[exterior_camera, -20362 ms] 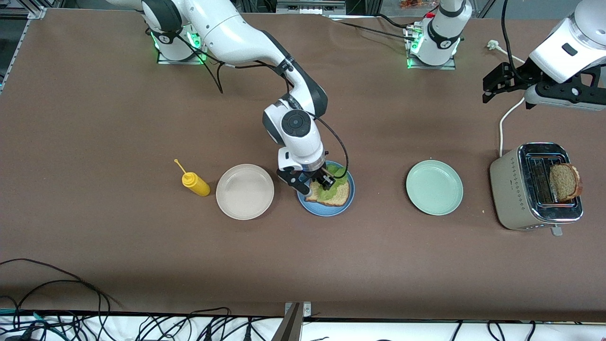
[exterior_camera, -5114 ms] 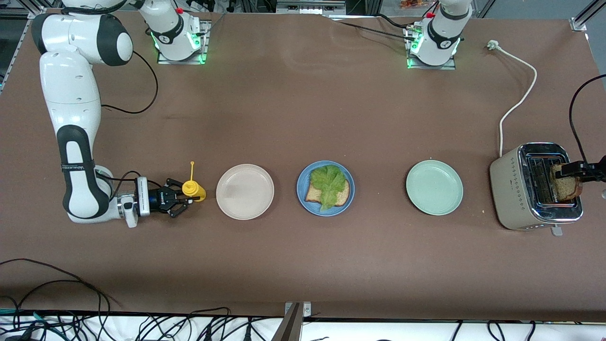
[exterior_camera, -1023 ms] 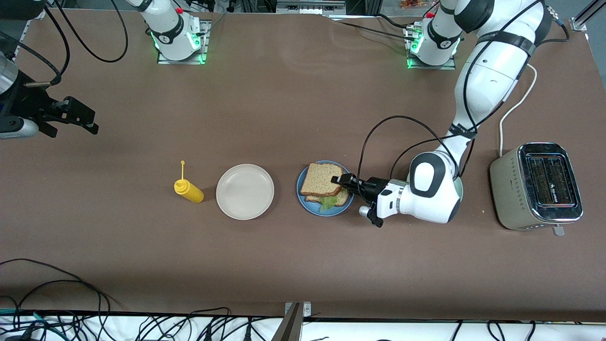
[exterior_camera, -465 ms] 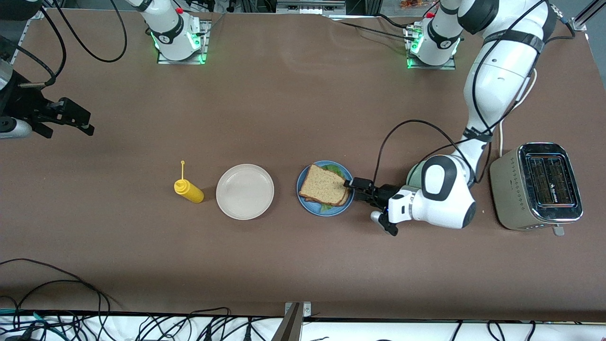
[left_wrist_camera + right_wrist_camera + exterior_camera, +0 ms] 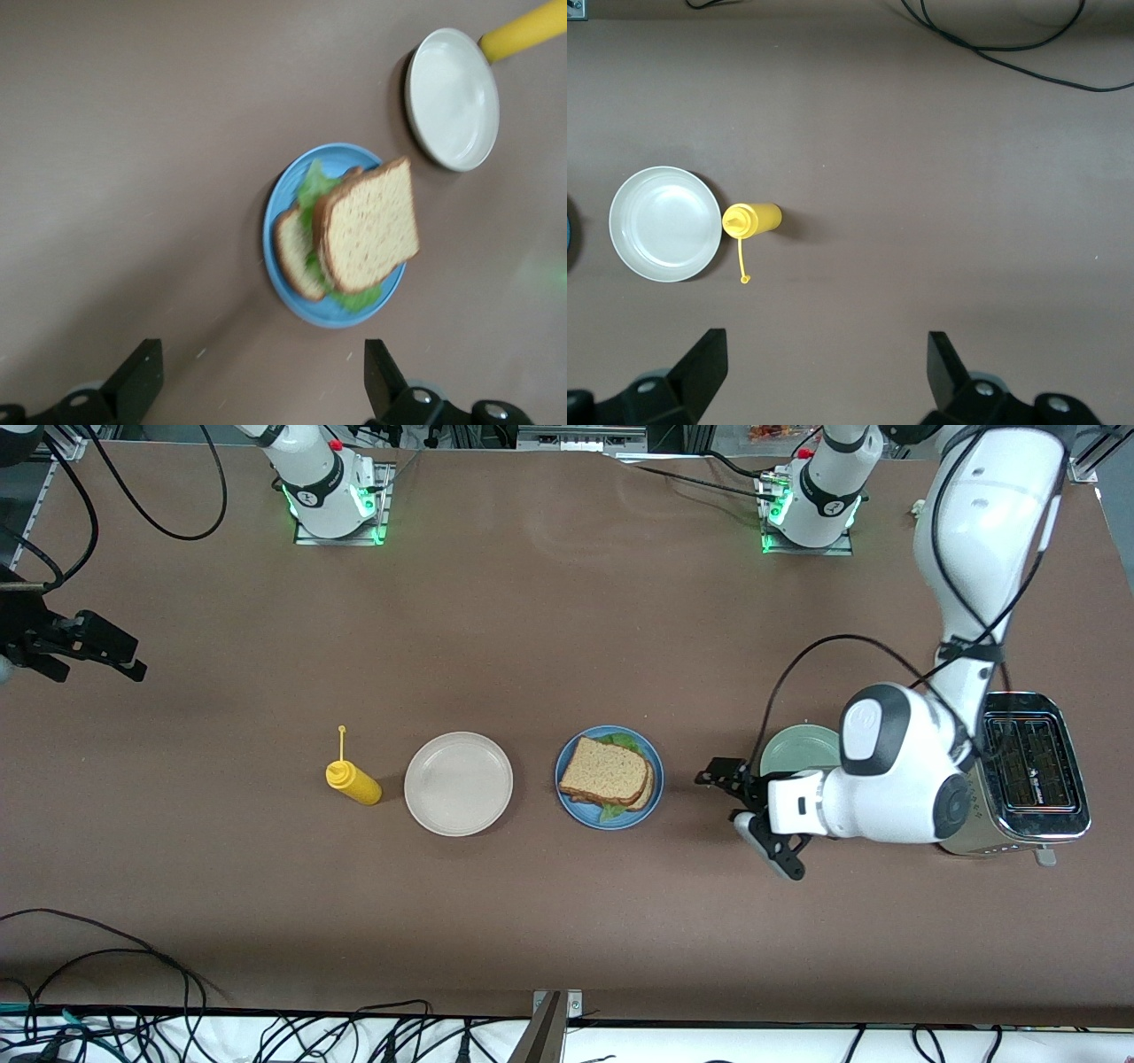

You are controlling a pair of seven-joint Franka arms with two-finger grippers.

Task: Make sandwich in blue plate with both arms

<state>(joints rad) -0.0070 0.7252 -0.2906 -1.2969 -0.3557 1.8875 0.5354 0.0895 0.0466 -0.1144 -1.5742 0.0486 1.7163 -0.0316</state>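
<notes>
Scanning from the right arm's end of the table, I see the right gripper (image 5: 97,651) with fingers spread wide, holding nothing, hanging over bare tabletop by the table's edge. Next come the yellow squeeze bottle (image 5: 353,781), the beige-white plate (image 5: 458,783), then the sandwich (image 5: 609,772) lying in the blue plate (image 5: 652,804). The left gripper (image 5: 740,802), fingers (image 5: 137,382) wide apart and empty, hangs just beside the mint-green plate (image 5: 793,749), apart from the blue plate, near the toaster (image 5: 1032,775).

bare table (image 5: 549,629) above plates
</notes>
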